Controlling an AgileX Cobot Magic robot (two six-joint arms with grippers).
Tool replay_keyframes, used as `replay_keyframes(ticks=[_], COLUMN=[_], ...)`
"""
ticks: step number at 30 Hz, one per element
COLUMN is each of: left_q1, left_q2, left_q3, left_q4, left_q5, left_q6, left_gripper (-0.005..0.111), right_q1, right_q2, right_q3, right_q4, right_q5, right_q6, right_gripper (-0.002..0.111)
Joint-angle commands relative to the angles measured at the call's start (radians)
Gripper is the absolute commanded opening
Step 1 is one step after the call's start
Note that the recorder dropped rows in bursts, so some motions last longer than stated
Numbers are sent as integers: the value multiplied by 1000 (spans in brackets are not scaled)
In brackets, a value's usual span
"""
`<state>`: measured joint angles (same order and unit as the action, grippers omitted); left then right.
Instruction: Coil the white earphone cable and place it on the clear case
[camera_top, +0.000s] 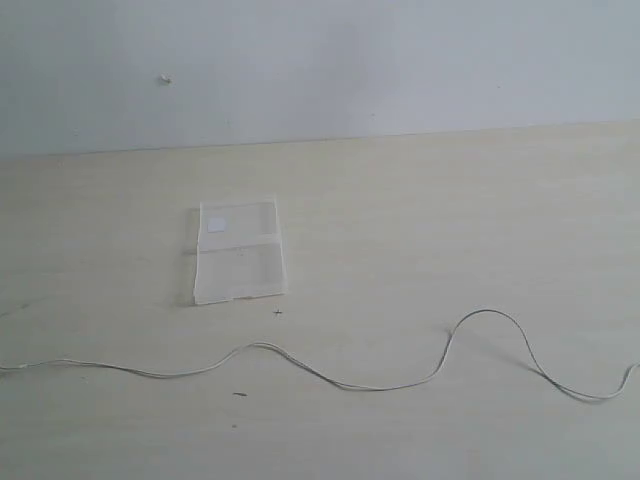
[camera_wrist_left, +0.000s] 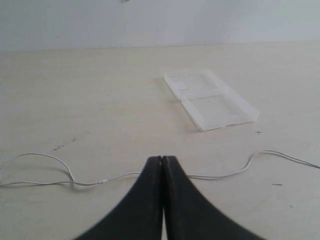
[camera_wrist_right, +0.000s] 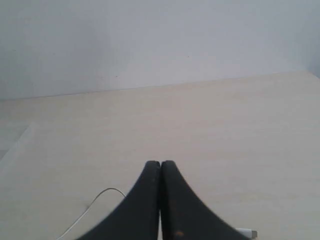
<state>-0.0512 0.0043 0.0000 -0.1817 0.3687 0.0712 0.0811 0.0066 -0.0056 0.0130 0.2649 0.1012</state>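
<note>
You are holding the left gripper (camera_wrist_left: 161, 159) with its two black fingers (camera_wrist_left: 142, 205) pressed flat together, nothing between them, tips aiming low across the table (camera_wrist_left: 100, 100) toward its far edge. You are holding the right gripper (camera_wrist_right: 160, 162) likewise: jaws meeting along a thin seam, empty, pointing over the same table.
</note>
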Motion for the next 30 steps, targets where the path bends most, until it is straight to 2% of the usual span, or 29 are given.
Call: replay_keyframes(ticks=[1,20,26,30], left_q1=[2,2,2,2], left_q2=[-4,-4,-4,-4], left_q3=[0,0,0,0], left_q4=[-1,-1,-1,-1], left_q5=[-5,-5,-5,-5], left_q6=[-1,-1,-1,-1], left_gripper=[0,0,0,0], right_q1=[-7,-7,-7,-7], right_q2=[-7,-7,-7,-7], right_q3=[6,6,6,6], right_q4=[6,8,-13,60], right_q5=[-4,-7,-130,-338], right_q6=[-1,-23,-50,24], right_gripper=[0,0,0,0])
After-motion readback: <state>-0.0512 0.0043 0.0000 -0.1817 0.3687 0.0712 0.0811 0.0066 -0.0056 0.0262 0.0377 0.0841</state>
